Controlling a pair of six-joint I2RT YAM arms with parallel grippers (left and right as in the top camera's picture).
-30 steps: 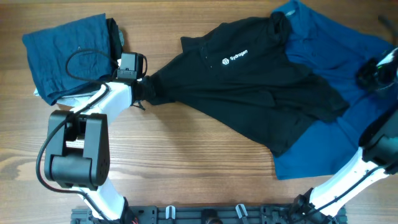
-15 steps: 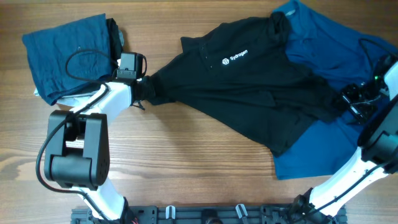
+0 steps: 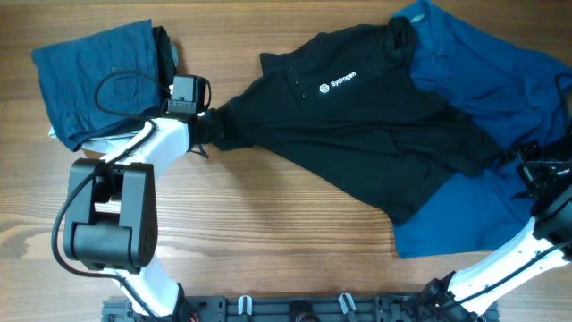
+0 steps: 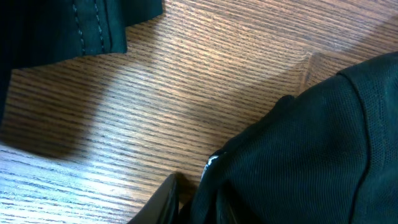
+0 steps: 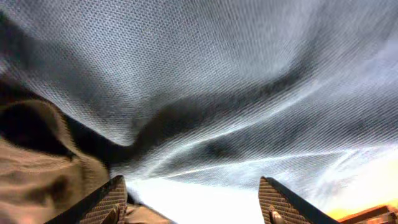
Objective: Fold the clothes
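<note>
The black polo (image 3: 357,134) lies spread across the middle of the table, its white chest logo (image 3: 338,83) facing up. Its left corner is drawn into a bunch at my left gripper (image 3: 206,122). In the left wrist view the black cloth (image 4: 298,143) fills the space by my left gripper (image 4: 194,208). Only one finger (image 4: 166,200) shows, with a thin dark gap beside it, so the grip is unclear. A royal-blue garment (image 3: 500,80) lies under the polo at the right. My right gripper (image 3: 525,159) hovers over it, open, with blue cloth (image 5: 205,81) close ahead of my right gripper (image 5: 196,208).
A folded dark teal garment (image 3: 94,76) sits at the back left, just beyond the left arm's wrist, with a black cable looped over it. Bare wooden table (image 3: 268,233) runs along the front. A loose black hem (image 4: 93,28) shows at the left wrist view's top.
The right gripper has opened and come down from the far right edge toward the front, over the blue garment. The left arm has stayed in place.
</note>
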